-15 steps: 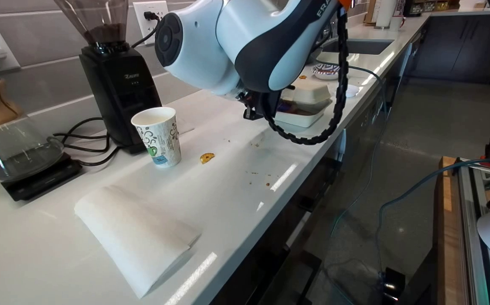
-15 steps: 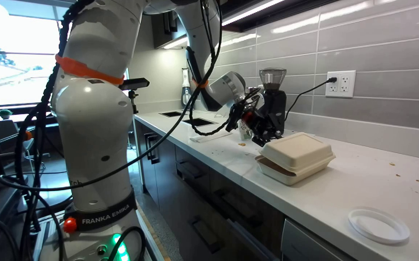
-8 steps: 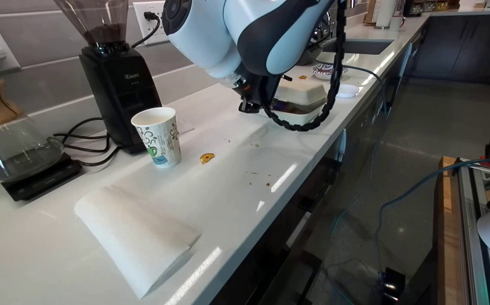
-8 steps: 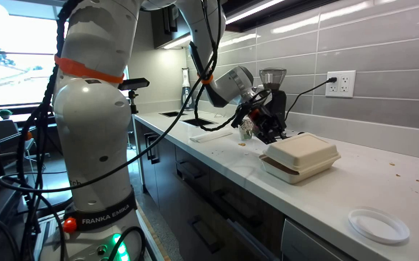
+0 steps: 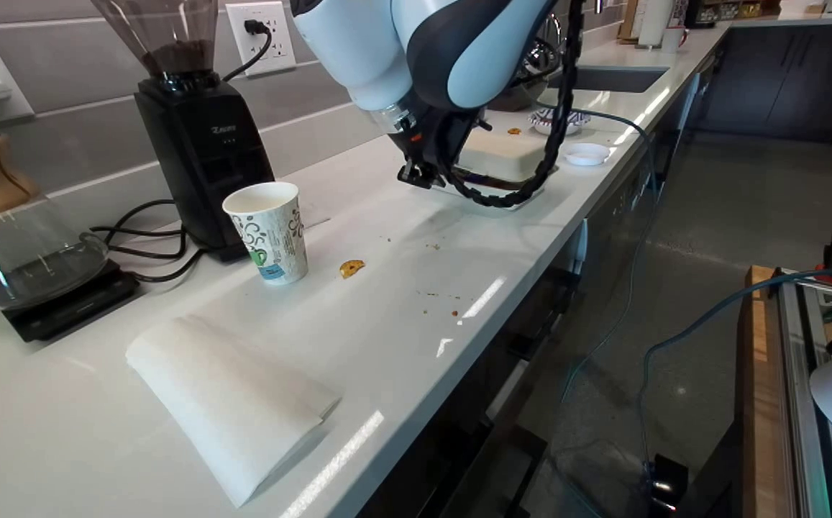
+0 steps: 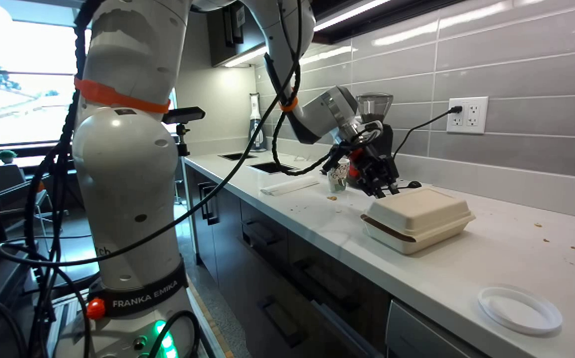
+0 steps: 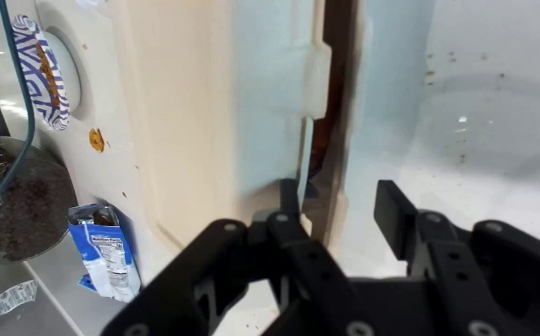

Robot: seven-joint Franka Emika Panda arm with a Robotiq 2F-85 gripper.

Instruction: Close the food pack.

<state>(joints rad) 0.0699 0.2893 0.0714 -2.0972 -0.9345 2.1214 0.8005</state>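
The food pack point(image 6: 419, 214) is a pale hinged clamshell box on the counter. Its lid lies over the base, with a narrow gap along the front edge. It also shows in an exterior view point(image 5: 503, 155), partly behind the arm's cable. In the wrist view its lid point(image 7: 190, 116) is on the left, and the gap shows dark reddish contents. My gripper point(image 7: 337, 205) is open. Its left finger is at the lid's front edge and seems to touch it; its right finger is over the counter. In both exterior views the gripper point(image 6: 387, 193) is low beside the box.
A paper cup point(image 5: 269, 232), a coffee grinder point(image 5: 203, 158) and a folded white cloth point(image 5: 232, 406) are on the counter. A white round dish point(image 6: 520, 309), a patterned bowl point(image 7: 41, 74) and a blue packet point(image 7: 106, 256) are around the box. The tiled wall point(image 6: 516, 149) stands behind.
The gripper has moved along the counter and toward the wall, beside the box. The box has shifted the same way, and the gap under its lid looks narrower.
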